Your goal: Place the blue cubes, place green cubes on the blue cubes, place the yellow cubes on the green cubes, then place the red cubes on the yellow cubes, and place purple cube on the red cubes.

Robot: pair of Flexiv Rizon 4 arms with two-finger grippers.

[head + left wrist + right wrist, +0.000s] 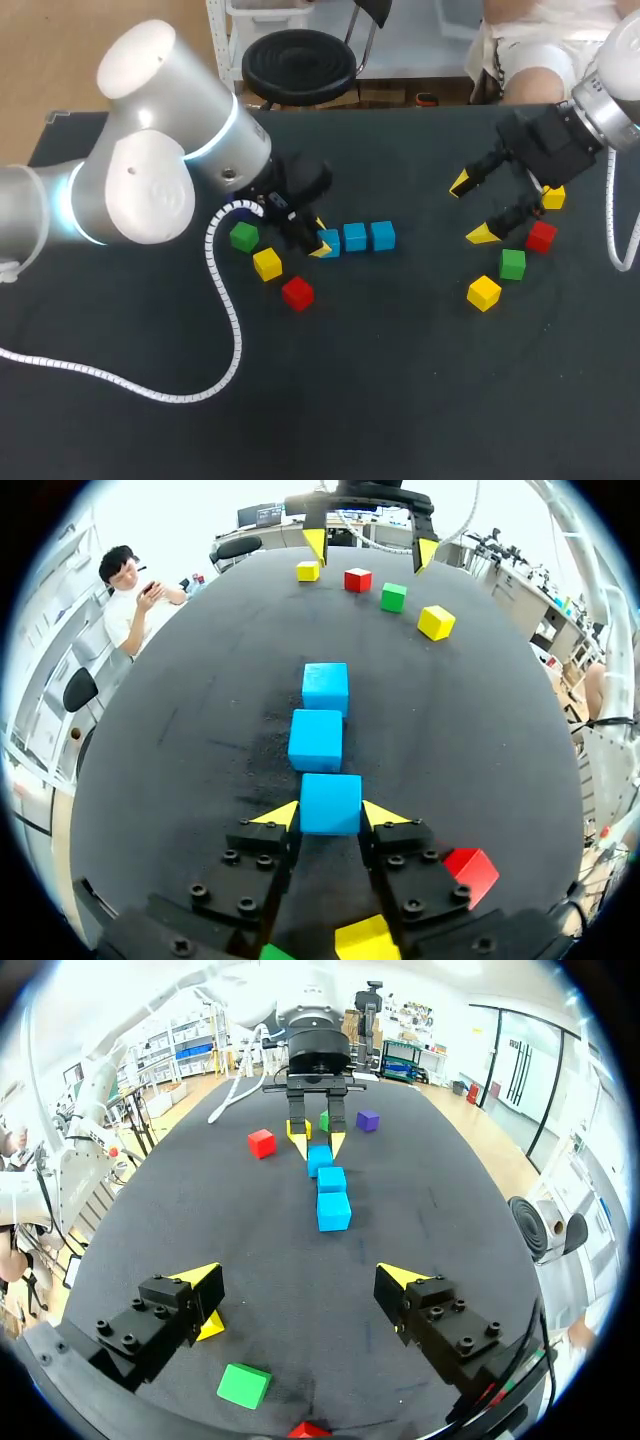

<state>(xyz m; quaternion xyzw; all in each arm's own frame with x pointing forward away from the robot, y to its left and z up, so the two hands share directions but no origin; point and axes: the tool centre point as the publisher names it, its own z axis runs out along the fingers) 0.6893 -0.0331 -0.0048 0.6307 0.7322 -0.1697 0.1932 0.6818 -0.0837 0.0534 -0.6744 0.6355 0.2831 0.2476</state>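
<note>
Blue cubes (355, 237) sit in a row mid-table, and your left gripper (331, 815) looks clamped on the end cube (331, 800). Line it up flush with its neighbours before you let go, then lift straight up. Right gripper (471, 209) hangs wide open, empty.

We see a three-cube row (355, 237) mid-counter (400, 400), its left end cube (331, 242) pinched in our left tool (322, 244). Four loose cubes (512, 264) lie beside our right tool (474, 210).
</note>
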